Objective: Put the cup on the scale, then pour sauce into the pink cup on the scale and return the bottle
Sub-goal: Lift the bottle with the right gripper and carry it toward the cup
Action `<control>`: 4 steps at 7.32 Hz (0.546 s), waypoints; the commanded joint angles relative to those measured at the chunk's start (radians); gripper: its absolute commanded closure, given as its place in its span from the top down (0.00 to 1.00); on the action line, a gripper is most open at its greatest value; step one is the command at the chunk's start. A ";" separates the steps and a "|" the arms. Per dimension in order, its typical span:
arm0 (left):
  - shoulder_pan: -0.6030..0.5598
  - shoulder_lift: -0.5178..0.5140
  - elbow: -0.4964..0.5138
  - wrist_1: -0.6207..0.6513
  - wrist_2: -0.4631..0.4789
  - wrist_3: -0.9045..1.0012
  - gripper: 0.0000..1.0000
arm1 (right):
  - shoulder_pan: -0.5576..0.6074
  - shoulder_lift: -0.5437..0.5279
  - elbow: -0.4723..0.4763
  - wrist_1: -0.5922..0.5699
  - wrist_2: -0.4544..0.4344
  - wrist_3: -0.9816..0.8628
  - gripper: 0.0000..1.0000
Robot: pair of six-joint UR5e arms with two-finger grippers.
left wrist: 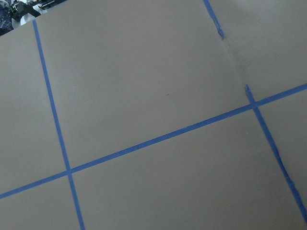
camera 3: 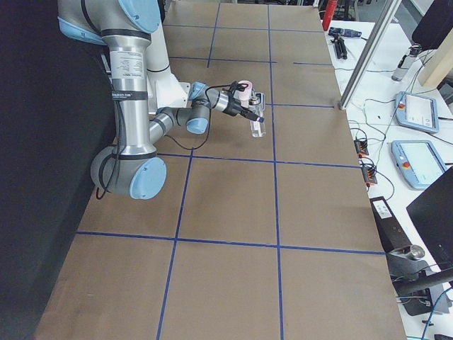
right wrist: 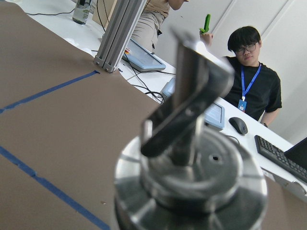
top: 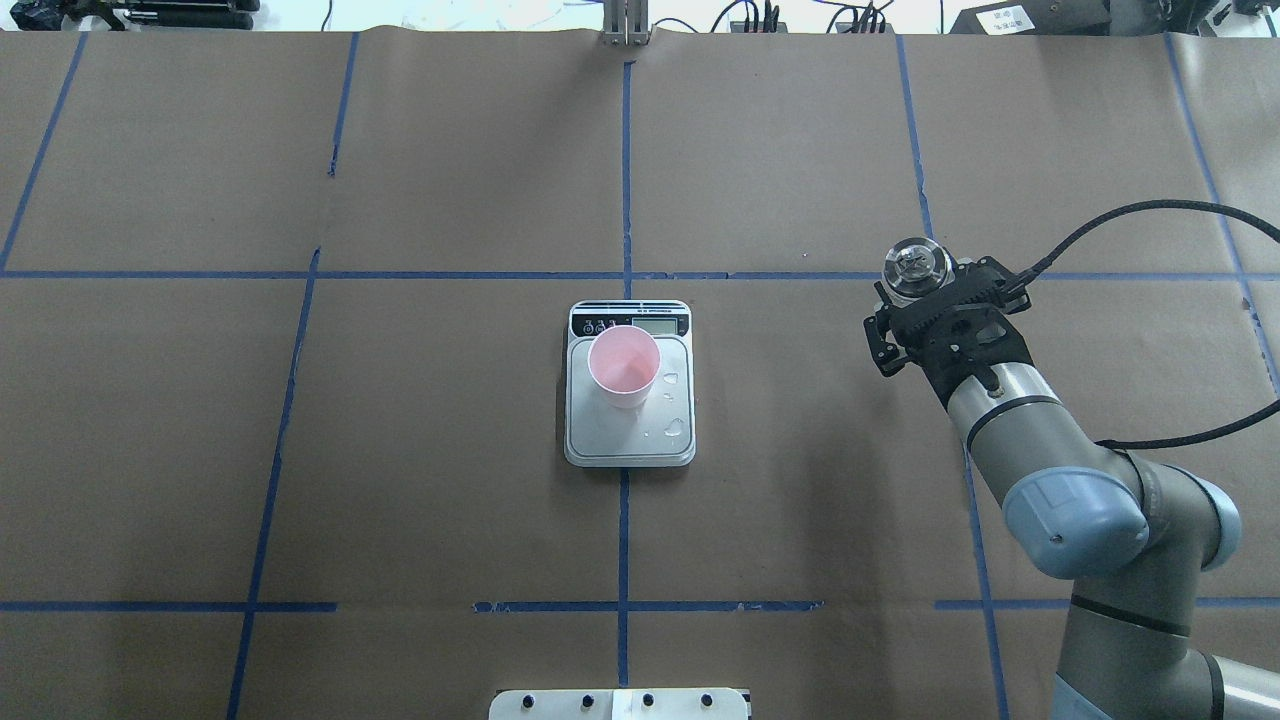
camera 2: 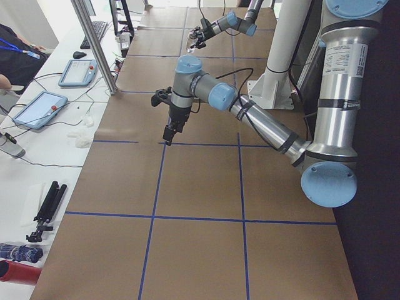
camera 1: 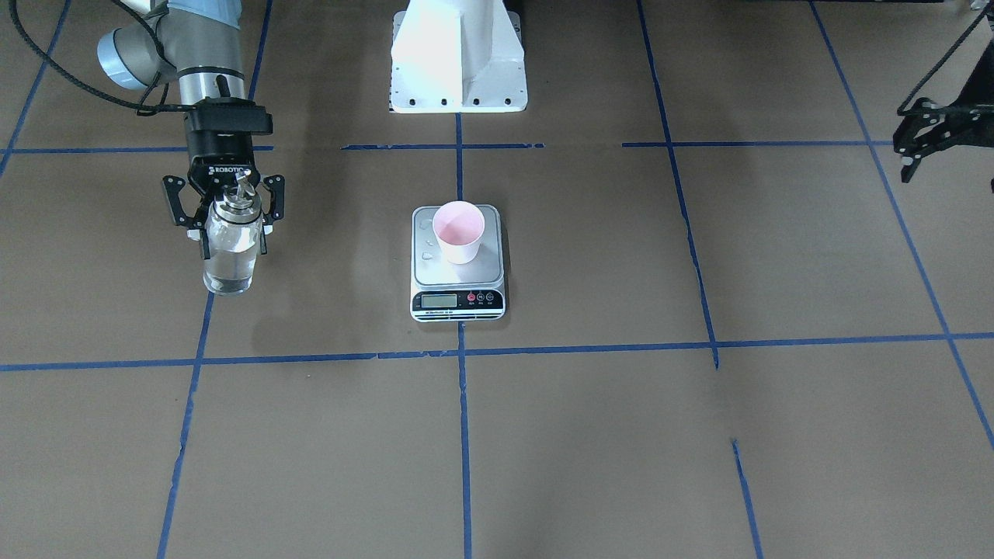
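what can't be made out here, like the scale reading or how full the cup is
Scale display: digits too small in both table views.
Cup: liquid level unreadable; the pink inside shows no clear surface.
Left gripper: tiny in exterior left view, cut off by the front-facing view's edge; still, it is open.
Bottle in the right gripper: cap blurred in right wrist view, body hidden below it.

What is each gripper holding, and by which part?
The right gripper grips the bottle by the upper part of its glass body. The left gripper appears to hold nothing.
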 commanded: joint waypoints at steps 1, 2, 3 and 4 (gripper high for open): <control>-0.169 0.027 0.081 -0.001 -0.032 0.300 1.00 | -0.008 0.059 -0.037 -0.002 -0.057 -0.157 0.00; -0.188 0.028 0.113 -0.004 -0.032 0.327 1.00 | -0.028 0.081 -0.051 -0.002 -0.112 -0.235 0.00; -0.223 0.028 0.157 -0.007 -0.045 0.331 1.00 | -0.034 0.115 -0.069 -0.002 -0.122 -0.251 0.00; -0.231 0.027 0.238 -0.054 -0.055 0.364 1.00 | -0.046 0.122 -0.076 -0.011 -0.128 -0.253 0.00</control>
